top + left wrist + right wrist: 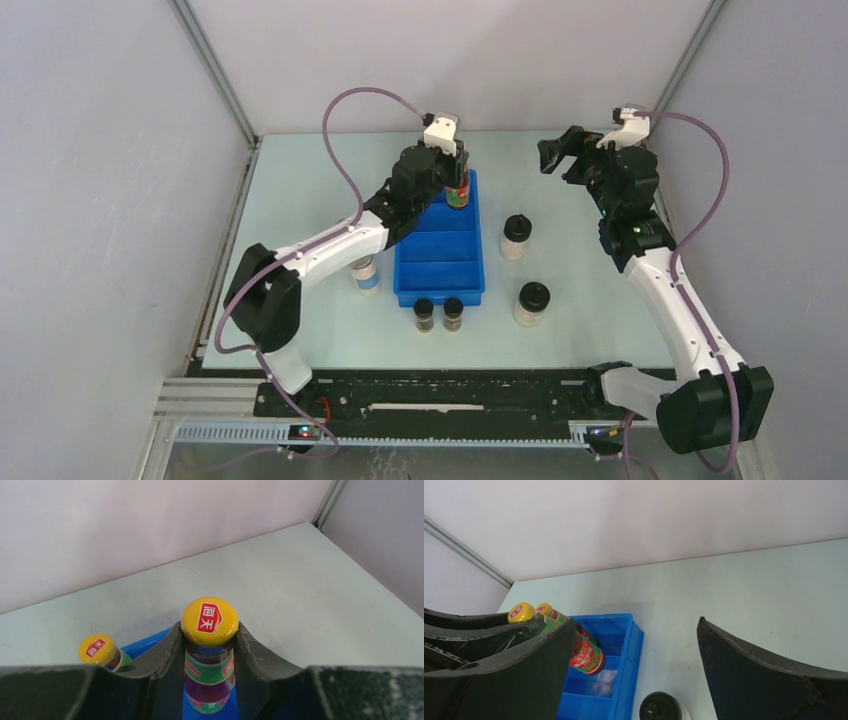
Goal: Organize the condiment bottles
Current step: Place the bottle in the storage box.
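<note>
My left gripper is shut on the neck of a red sauce bottle with a yellow cap, held at the far compartment of the blue tray. A second red bottle stands just beside it in the tray. In the top view my left gripper is at the tray's far end. My right gripper is open and empty, raised at the far right. Two pale black-lidded jars stand right of the tray. Two tiny dark jars stand at its near end. A blue-labelled jar stands left of it.
The right wrist view shows both red bottles, the tray and a black-lidded jar between the open fingers. White walls with metal posts close the table at the back and sides. The left arm hides part of the tray's left side.
</note>
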You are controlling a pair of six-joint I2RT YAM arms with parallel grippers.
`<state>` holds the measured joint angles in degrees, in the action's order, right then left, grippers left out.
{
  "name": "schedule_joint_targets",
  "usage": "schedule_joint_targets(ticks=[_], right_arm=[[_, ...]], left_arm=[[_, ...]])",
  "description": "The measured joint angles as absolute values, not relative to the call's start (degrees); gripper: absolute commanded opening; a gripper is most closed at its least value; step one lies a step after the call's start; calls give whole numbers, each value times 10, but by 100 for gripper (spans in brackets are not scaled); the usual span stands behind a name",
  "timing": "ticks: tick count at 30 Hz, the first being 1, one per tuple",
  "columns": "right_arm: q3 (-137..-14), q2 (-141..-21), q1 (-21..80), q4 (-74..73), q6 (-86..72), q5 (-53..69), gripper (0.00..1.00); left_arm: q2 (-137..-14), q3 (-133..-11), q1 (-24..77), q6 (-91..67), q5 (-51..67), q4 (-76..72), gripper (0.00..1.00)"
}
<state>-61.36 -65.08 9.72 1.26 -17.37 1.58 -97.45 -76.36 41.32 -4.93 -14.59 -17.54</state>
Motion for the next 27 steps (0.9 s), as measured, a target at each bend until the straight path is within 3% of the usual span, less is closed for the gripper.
schedule_joint_targets(ticks=[27], right_arm=[[-635,-700,90,29,-173,28,100]], left_arm=[[-1056,-796,372,-40,-92,-218,0]])
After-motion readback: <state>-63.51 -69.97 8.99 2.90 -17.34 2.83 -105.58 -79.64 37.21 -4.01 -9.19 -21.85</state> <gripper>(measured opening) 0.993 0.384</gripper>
